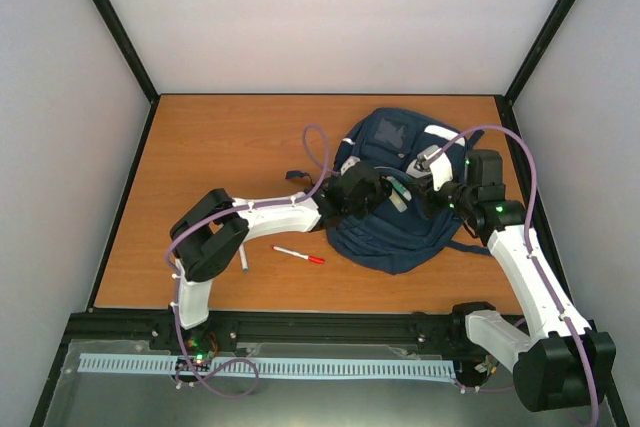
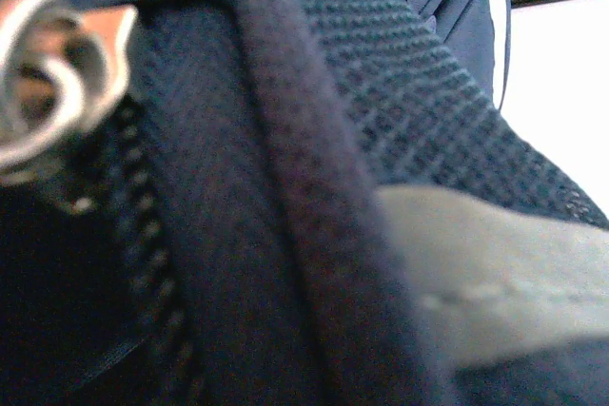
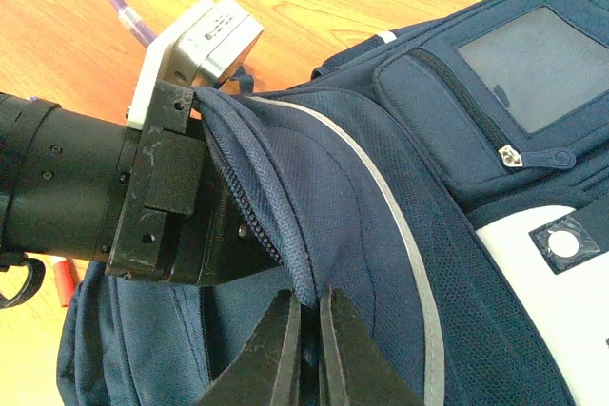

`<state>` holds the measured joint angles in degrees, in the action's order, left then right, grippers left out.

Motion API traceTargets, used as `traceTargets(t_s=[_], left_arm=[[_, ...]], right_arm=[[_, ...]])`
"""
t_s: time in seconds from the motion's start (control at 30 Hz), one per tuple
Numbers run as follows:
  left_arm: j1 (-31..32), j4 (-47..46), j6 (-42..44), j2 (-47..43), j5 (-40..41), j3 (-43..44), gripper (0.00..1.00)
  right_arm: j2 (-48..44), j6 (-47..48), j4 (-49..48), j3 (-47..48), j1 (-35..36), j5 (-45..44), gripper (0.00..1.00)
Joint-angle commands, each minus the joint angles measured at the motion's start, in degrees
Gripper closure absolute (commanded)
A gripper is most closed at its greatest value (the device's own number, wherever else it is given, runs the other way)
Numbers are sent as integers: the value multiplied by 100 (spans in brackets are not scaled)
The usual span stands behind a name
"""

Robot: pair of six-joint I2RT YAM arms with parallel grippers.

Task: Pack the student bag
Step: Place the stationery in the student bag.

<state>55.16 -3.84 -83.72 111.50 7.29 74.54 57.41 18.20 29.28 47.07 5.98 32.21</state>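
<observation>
Right gripper (image 3: 306,316) has its black fingers pinched shut on the piped rim of the student bag (image 3: 400,235), which lies toward the far right corner of the desk (image 1: 220,147). Left gripper (image 3: 228,240) sits under that same rim (fingers hidden, so I cannot tell how far open it is).

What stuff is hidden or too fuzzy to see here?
1. Inside the student bag: top view, its own fabric covers it.
2. Left gripper fingers: right wrist view, tucked under the bag's flap; open or shut unclear.
3. Zipper pull: left wrist view, blurred, too close.
</observation>
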Motion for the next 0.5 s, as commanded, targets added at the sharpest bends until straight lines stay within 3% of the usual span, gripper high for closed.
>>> traceTargets(t_s=[0.0,0.2,0.47], left_arm=[[-18,295,231,-203,104,221,51],[76,620,604,-691,-199,14,44],[612,2503,1735,-1727,-254,-369,41]], right_arm=[[-152,73,-309,30,-61,315,97],[-117,82,-298,44,-62,328,97],[-74,96,-267,74,-70,356,97]])
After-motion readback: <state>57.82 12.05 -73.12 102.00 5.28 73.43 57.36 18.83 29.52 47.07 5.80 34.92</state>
